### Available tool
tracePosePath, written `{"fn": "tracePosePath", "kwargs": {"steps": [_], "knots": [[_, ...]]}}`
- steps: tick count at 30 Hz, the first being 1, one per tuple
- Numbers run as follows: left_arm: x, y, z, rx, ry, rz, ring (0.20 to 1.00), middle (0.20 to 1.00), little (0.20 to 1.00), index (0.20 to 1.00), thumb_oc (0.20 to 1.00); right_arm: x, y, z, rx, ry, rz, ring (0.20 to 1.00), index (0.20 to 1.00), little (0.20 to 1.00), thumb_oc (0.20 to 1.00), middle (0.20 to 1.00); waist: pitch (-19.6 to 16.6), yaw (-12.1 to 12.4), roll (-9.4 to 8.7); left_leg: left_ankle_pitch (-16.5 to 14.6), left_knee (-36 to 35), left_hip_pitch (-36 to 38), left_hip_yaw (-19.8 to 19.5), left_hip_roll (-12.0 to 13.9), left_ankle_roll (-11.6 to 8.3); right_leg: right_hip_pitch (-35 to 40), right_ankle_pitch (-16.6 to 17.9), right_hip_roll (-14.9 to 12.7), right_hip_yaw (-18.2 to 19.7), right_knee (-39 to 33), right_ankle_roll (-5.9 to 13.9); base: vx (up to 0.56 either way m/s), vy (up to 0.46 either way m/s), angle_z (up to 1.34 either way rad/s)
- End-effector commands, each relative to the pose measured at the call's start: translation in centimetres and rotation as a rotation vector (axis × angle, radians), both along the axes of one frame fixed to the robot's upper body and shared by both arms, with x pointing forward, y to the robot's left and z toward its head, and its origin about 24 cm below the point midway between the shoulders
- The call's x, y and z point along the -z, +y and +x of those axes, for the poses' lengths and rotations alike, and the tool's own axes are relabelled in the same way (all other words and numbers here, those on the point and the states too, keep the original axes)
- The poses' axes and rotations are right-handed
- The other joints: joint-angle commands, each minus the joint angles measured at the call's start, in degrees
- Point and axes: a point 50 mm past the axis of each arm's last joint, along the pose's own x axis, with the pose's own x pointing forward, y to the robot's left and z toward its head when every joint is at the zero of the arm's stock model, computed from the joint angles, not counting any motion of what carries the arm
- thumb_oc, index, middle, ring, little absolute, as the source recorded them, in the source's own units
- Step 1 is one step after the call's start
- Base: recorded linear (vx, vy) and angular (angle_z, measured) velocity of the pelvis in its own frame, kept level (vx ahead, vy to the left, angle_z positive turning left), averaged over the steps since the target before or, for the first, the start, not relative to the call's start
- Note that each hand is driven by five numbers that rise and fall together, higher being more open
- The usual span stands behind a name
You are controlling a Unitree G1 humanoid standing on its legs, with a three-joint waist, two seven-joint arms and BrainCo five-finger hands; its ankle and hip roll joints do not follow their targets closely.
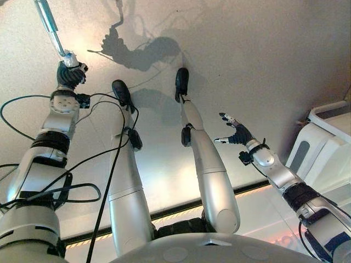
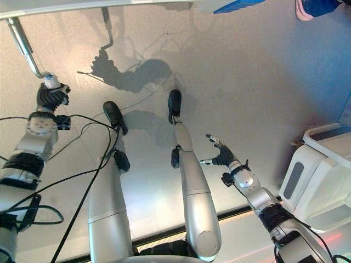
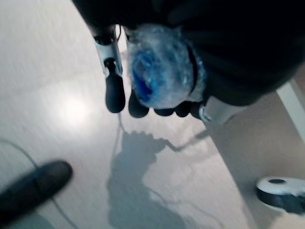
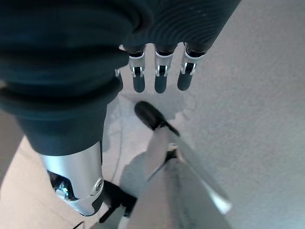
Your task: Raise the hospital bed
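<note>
The bed's crank is a slim metal rod (image 1: 49, 24) slanting down from the upper left, and its handle end (image 3: 159, 67) is wrapped in clear, bluish plastic. My left hand (image 1: 70, 74) is shut on that handle, fingers curled round it with the thumb (image 3: 113, 90) alongside. The same hold is seen in the right eye view, with my left hand (image 2: 51, 96) at the rod's lower end. My right hand (image 1: 237, 133) hangs open over the bare floor at the right, away from the crank. Its fingers (image 4: 159, 78) are straight and hold nothing.
A white and grey machine (image 2: 318, 181) stands on the floor at the right edge. The bed's pale frame edge (image 2: 82, 5) runs along the top. A caster wheel (image 3: 281, 193) rests on the floor near the crank. A person's shoe (image 2: 315, 8) is at the top right.
</note>
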Motion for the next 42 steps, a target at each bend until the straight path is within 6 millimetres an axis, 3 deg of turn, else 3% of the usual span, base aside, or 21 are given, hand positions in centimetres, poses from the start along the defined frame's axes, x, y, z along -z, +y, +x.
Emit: {"fn": "tracePosePath", "kwargs": {"steps": [1, 2, 4, 5, 6, 7, 9, 10, 13, 14, 16, 17, 21, 26, 30, 32, 37, 38, 39, 42], "knots": [[0.7, -3.6, 0.8, 0.128, 0.035, 0.066, 0.2, 0.2, 0.2, 0.2, 0.2, 0.2, 0.1, -0.5, -0.014, 0.01, -0.012, 1.0, 1.0, 1.0, 1.0, 1.0, -0.6, -1.3, -2.17, -1.9, -2.4, 5.9, 1.8, -2.6, -0.23, 1.1, -3.6, -1.8, 1.9, 3.8, 6.54, -0.03, -0.172, -0.05], [0.7, -4.1, 1.0, 0.144, 0.035, 0.063, 0.2, 0.2, 0.2, 0.2, 0.2, 0.2, 0.2, -0.4, -0.012, 0.01, -0.016, 1.0, 1.0, 1.0, 1.0, 1.0, -0.6, -1.6, -2.31, -1.6, -2.7, 6.1, 2.0, -2.5, -0.38, 1.1, -3.5, -1.6, 2.0, 4.0, 6.49, -0.04, -0.127, -0.04], [0.0, -7.2, 1.2, 0.265, -0.016, 0.076, 0.2, 0.2, 0.2, 0.2, 0.2, 0.0, 0.0, -0.1, -0.005, 0.003, -0.03, 1.0, 1.0, 1.0, 1.0, 1.0, -0.6, -2.2, -2.52, -0.7, -4.0, 7.6, 2.5, -2.0, -0.76, 1.5, -3.3, -0.7, 2.1, 4.1, 6.55, -0.04, -0.158, -0.06], [0.0, -7.2, 1.2, 0.265, -0.016, 0.076, 0.2, 0.2, 0.2, 0.2, 0.2, 0.0, 0.0, -0.1, -0.005, 0.003, -0.03, 1.0, 1.0, 1.0, 1.0, 1.0, -0.6, -2.2, -2.55, -0.7, -4.1, 7.7, 2.5, -2.0, -0.76, 1.5, -3.3, -0.7, 2.1, 4.1, 6.55, -0.03, -0.157, -0.09], [-1.2, -9.6, 0.8, 0.382, -0.078, 0.097, 0.2, 0.2, 0.2, 0.2, 0.2, -0.2, -0.4, -0.2, 0.007, -0.004, -0.037, 1.0, 1.0, 1.0, 1.0, 1.0, -0.6, -2.3, -2.19, 0.1, -5.2, 9.0, 2.6, -1.8, -1.1, 1.9, -3.4, -0.4, 2.0, 4.4, 6.6, -0.02, -0.105, -0.09], [-1.1, -9.6, 0.8, 0.382, -0.078, 0.097, 0.2, 0.2, 0.2, 0.2, 0.2, -0.1, -0.4, -0.2, 0.007, -0.004, -0.037, 1.0, 1.0, 1.0, 1.0, 1.0, -0.6, -2.3, -2.21, 0.2, -5.3, 9.0, 2.6, -1.8, -1.11, 2.0, -3.4, -0.4, 2.0, 4.3, 6.6, -0.04, -0.143, -0.05], [-2.1, -11.0, -0.2, 0.478, -0.147, 0.066, 0.2, 0.2, 0.2, 0.2, 0.2, -0.2, -1.0, -0.4, 0.023, -0.008, -0.052, 1.0, 1.0, 1.0, 1.0, 1.0, -0.6, -2.2, -1.43, 1.3, -7.2, 10.4, 2.6, -1.8, -1.47, 2.5, -3.6, 0.0, 1.7, 4.4, 6.62, -0.03, -0.134, 0.01], [-3.2, -12.3, -1.5, 0.592, -0.209, 0.05, 0.2, 0.2, 0.2, 0.2, 0.2, 0.1, -2.0, -0.6, 0.053, 0.003, -0.075, 1.0, 1.0, 1.0, 1.0, 1.0, -0.6, -1.6, -0.16, 2.4, -9.0, 11.7, 2.4, -1.9, -1.83, 3.1, -3.9, 0.3, 1.4, 4.6, 6.54, -0.02, -0.14, 0.04], [-3.3, -12.3, -2.3, 0.625, -0.223, 0.03, 0.2, 0.2, 0.2, 0.2, 0.2, 0.3, -2.5, -0.8, 0.068, 0.014, -0.087, 1.0, 1.0, 1.0, 1.0, 1.0, -0.6, -1.5, 0.37, 2.8, -9.6, 12.4, 2.3, -1.9, -1.99, 3.4, -4.2, 0.4, 1.2, 4.8, 6.4, -0.02, -0.085, 0.05], [-4.2, -12.2, -3.8, 0.697, -0.268, 0.009, 0.2, 0.2, 0.2, 0.2, 0.2, 0.9, -3.4, -1.3, 0.102, 0.036, -0.097, 1.0, 1.0, 1.0, 1.0, 1.0, -0.6, -1.1, 1.42, 3.4, -10.9, 13.6, 2.3, -2.1, -2.26, 4.2, -4.4, 0.5, 0.9, 5.0, 6.34, -0.02, -0.09, 0.0], [-5.0, -11.5, -6.1, 0.775, -0.299, -0.02, 0.2, 0.2, 0.2, 0.2, 0.2, 1.9, -5.0, -2.1, 0.154, 0.081, -0.111, 1.0, 1.0, 1.0, 1.0, 1.0, -0.6, -0.2, 2.71, 4.1, -11.8, 15.0, 1.9, -2.1, -2.52, 5.1, -5.0, 0.6, 0.3, 5.5, 6.05, -0.03, -0.1, -0.01], [-5.0, -11.5, -6.1, 0.775, -0.299, -0.02, 0.2, 0.2, 0.2, 0.2, 0.2, 1.9, -5.0, -2.1, 0.154, 0.081, -0.111, 1.0, 1.0, 1.0, 1.0, 1.0, -0.6, -0.2, 2.7, 4.1, -11.8, 15.1, 1.9, -2.2, -2.52, 5.2, -5.0, 0.6, 0.3, 5.5, 6.05, -0.03, -0.079, -0.04], [-5.1, -8.8, -9.4, 0.797, -0.292, -0.017, 0.2, 0.2, 0.2, 0.2, 0.2, 3.6, -7.4, -3.7, 0.246, 0.163, -0.12, 1.0, 1.0, 1.0, 1.0, 1.0, -0.6, 1.9, 4.89, 4.7, -12.0, 16.8, 1.0, -2.6, -2.71, 7.0, -5.9, -0.2, -1.0, 6.8, 5.75, -0.02, -0.047, -0.02], [-4.8, -6.5, -11.6, 0.768, -0.249, 0.009, 0.2, 0.2, 0.2, 0.2, 0.2, 4.4, -8.5, -4.7, 0.286, 0.201, -0.112, 1.0, 1.0, 1.0, 1.0, 1.0, -0.6, 3.7, 6.19, 4.8, -12.0, 17.6, 0.4, -3.2, -2.51, 8.2, -5.9, -1.3, -2.1, 6.9, 5.89, -0.01, 0.022, 0.2], [-3.9, -2.9, -13.1, 0.632, -0.188, 0.041, 0.2, 0.2, 0.2, 0.2, 0.2, 5.2, -9.2, -5.8, 0.322, 0.235, -0.098, 1.0, 1.0, 1.0, 1.0, 1.0, -0.6, 6.3, 7.27, 5.1, -12.6, 18.2, -0.6, -4.4, -2.2, 10.2, -5.3, -2.7, -3.5, 6.0, 6.44, -0.01, 0.081, 0.15], [-3.6, -2.2, -13.2, 0.592, -0.184, 0.033, 0.2, 0.2, 0.2, 0.2, 0.2, 5.2, -9.2, -5.8, 0.322, 0.237, -0.093, 1.0, 1.0, 1.0, 1.0, 1.0, -0.6, 6.6, 7.35, 5.1, -12.9, 18.4, -0.7, -4.6, -2.14, 10.6, -5.1, -3.0, -4.0, 5.7, 6.6, -0.01, 0.086, 0.16], [-1.8, 2.5, -12.6, 0.324, -0.137, 0.065, 0.2, 0.2, 0.2, 0.2, 0.2, 4.8, -8.6, -5.4, 0.299, 0.214, -0.063, 1.0, 1.0, 1.0, 1.0, 1.0, -0.6, 7.7, 6.62, 4.5, -11.9, 17.1, -1.0, -5.3, -1.65, 11.0, -4.5, -4.2, -4.7, 5.0, 7.04, 0.0, 0.121, 0.11], [-1.8, 2.5, -12.5, 0.324, -0.137, 0.065, 0.2, 0.2, 0.2, 0.2, 0.2, 4.8, -8.6, -5.4, 0.3, 0.213, -0.063, 1.0, 1.0, 1.0, 1.0, 1.0, -0.6, 7.7, 6.63, 4.5, -11.9, 17.1, -1.0, -5.3, -1.64, 11.0, -4.5, -4.2, -4.7, 5.0, 7.04, 0.0, 0.118, 0.07], [-0.9, 4.2, -12.1, 0.214, -0.11, 0.07, 0.2, 0.2, 0.2, 0.2, 0.2, 4.4, -8.0, -5.0, 0.277, 0.196, -0.054, 1.0, 1.0, 1.0, 1.0, 1.0, -0.6, 7.4, 5.69, 4.2, -11.3, 16.1, -0.9, -5.3, -1.52, 10.9, -4.2, -4.3, -4.8, 4.4, 7.11, 0.0, 0.08, 0.06], [-0.4, 5.4, -11.1, 0.111, -0.106, 0.068, 0.2, 0.2, 0.2, 0.2, 0.2, 4.1, -7.5, -4.5, 0.256, 0.18, -0.047, 1.0, 1.0, 1.0, 1.0, 1.0, -0.6, 7.1, 4.74, 3.8, -11.0, 15.3, -0.9, -5.1, -1.52, 10.9, -3.6, -4.3, -4.5, 3.2, 7.24, 0.01, 0.098, 0.02]]}}
